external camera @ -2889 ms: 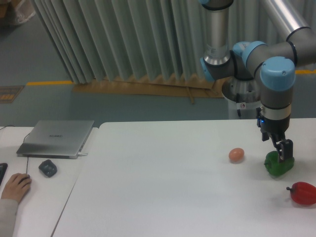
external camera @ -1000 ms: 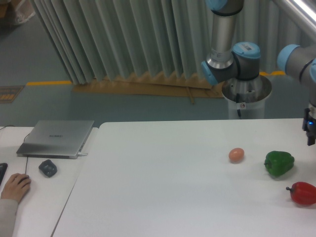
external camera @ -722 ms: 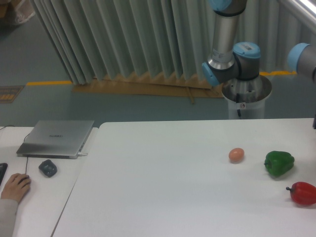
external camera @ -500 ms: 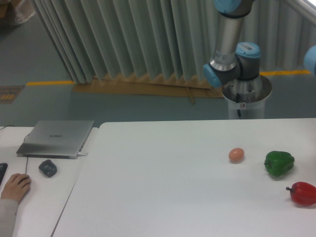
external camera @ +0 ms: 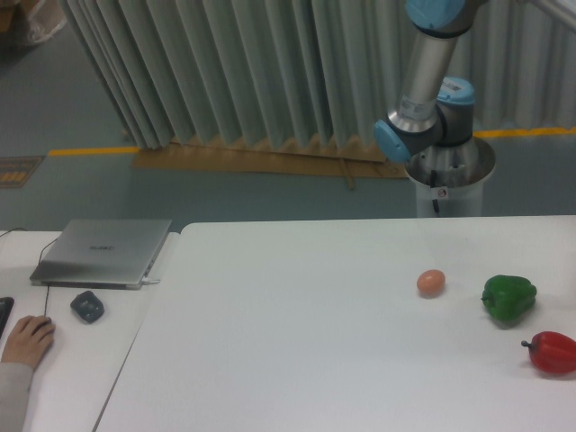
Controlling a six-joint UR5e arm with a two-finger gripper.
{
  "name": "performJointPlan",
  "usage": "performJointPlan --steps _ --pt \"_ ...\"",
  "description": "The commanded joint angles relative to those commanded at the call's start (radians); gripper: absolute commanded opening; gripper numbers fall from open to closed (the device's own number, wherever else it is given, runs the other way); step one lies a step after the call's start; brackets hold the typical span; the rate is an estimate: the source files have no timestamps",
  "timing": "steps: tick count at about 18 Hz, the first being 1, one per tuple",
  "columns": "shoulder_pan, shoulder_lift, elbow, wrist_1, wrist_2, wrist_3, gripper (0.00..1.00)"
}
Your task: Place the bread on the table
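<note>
So we're looking at the big white table [external camera: 297,342] from the fixed camera, and only part of the robot arm [external camera: 427,81] shows: a grey tube with blue joint caps rising from its round base [external camera: 447,175] behind the table's far edge, at about 1 o'clock from the table's middle. The arm runs up and out of the top of the picture, so the gripper is out of frame and we can't tell whether its jaws are released or clenched on anything.

The bread is nowhere we can see either, so we can't say where it sits.

What we do have on the table is a little cluster over at 3 o'clock. There's an orange-brown egg [external camera: 431,283], and just to its right a green bell pepper [external camera: 508,299], near but not touching. Down at about 4 o'clock from the pepper, a red bell pepper [external camera: 551,351] lies right by the frame edge, stem pointing left.

Off to the left, at 9 o'clock, a smaller white desk [external camera: 63,360] butts up against the table. On it we've got a closed silver laptop [external camera: 103,252], a dark grey mouse [external camera: 87,306] just in front of it, and somebody's hand [external camera: 27,340] resting at the lower left corner.

Behind everything hangs a pleated grey-green curtain [external camera: 225,72], over a floor with a yellow line [external camera: 90,151].
</note>
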Motion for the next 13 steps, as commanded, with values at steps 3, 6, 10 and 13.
performJointPlan --steps 3,6,10,13 --pt "0.034 0.0 -0.005 -0.002 -0.006 0.044 1.0" --pt "0.069 -0.005 -0.006 -0.002 -0.008 0.15 1.0" --pt "0.098 -0.021 -0.011 0.0 -0.017 0.255 1.0" --pt "0.103 -0.047 -0.009 0.014 -0.017 0.324 1.0"
